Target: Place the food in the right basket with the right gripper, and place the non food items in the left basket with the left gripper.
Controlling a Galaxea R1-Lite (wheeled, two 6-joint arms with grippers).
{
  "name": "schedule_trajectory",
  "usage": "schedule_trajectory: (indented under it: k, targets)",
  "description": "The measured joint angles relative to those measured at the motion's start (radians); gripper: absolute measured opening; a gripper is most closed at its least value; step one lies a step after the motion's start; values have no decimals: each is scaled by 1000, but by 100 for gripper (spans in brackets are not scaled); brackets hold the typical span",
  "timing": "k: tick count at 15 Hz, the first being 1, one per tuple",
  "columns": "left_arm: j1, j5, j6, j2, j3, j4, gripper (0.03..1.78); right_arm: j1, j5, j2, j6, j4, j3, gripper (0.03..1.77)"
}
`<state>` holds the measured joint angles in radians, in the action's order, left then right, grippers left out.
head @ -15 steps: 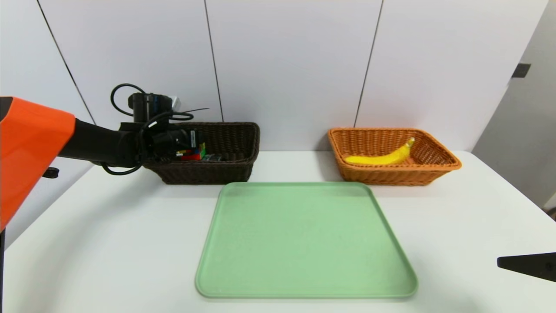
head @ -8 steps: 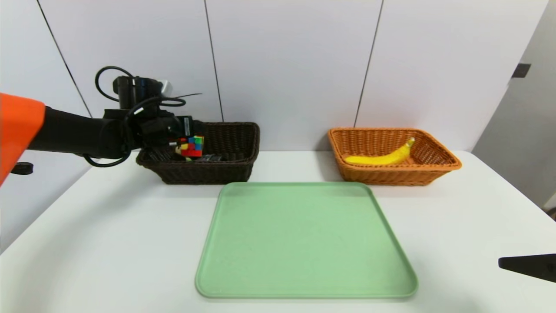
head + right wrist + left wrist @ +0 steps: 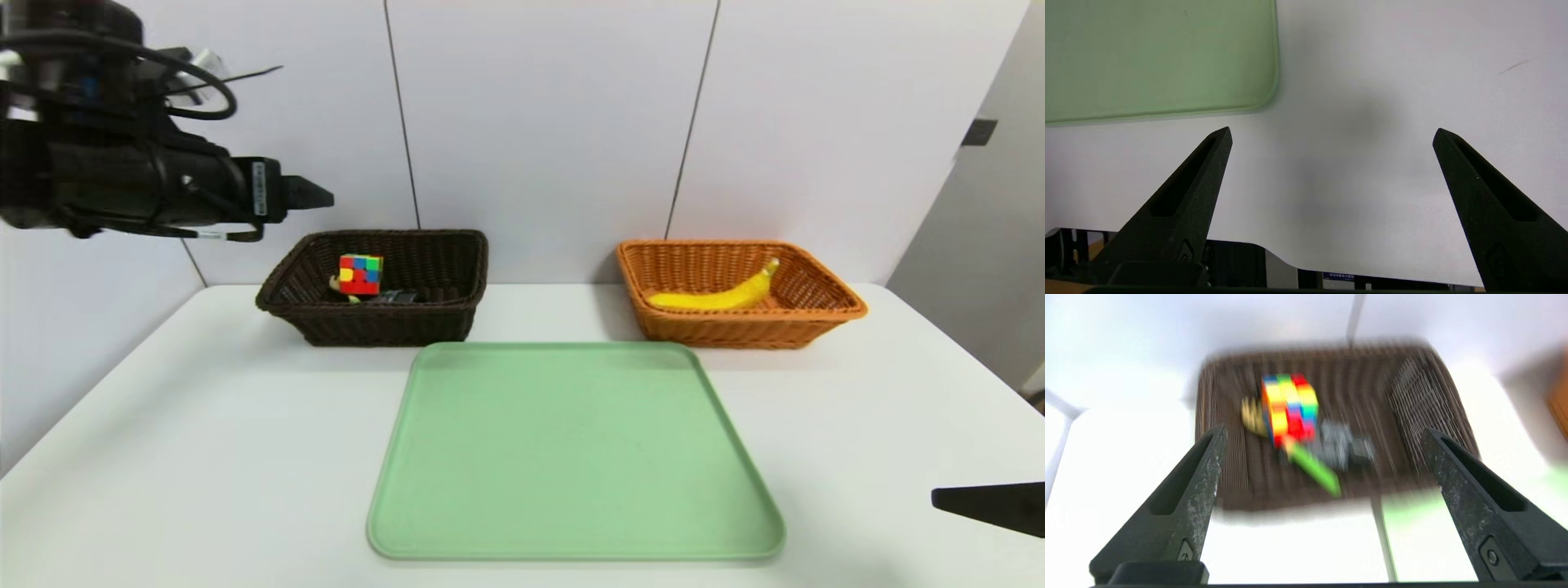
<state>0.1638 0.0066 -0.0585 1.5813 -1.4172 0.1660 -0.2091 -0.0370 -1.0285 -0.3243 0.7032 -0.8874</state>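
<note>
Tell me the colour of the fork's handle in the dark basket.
Bright green; the fork handle shows best in the left wrist view.

Bare table point(image 3: 204, 425) flanks the green tray point(image 3: 571, 457); two baskets point(image 3: 375, 327) point(image 3: 735, 331) block its far side.

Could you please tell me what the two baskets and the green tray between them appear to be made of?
Dark brown basket: woven wicker or rattan-like strands, matte; the ribbed weave shows on its walls. Orange-tan basket: the same weave with a rolled rim, slightly glossier, possibly synthetic. Green tray: smooth, matte, one-piece with a rounded raised lip, probably moulded plastic.
</note>
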Motion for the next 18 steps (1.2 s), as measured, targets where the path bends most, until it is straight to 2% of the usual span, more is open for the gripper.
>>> schedule_trajectory:
  k: [2, 4, 7, 11, 15, 18]
  targets:
    - [13, 3, -1, -167, 51, 198, 167, 0, 0, -10, 109, 0, -2, 170]
    - [22, 15, 0, -355, 157, 323, 167, -4, -6, -13, 234, -34, 0, 170]
    - [19, 41, 1, -613, 343, 364, 169, -19, -14, -8, 281, -157, 28, 170]
    - [-48, 54, 7, -916, 569, 379, 169, -13, -15, 90, 381, -298, 132, 170]
    - [-81, 60, 9, -1110, 687, 387, 169, 104, -6, 237, 407, -336, 210, 170]
    - [-113, 60, 9, -1227, 758, 394, 169, 133, 43, 389, 406, -334, 289, 170]
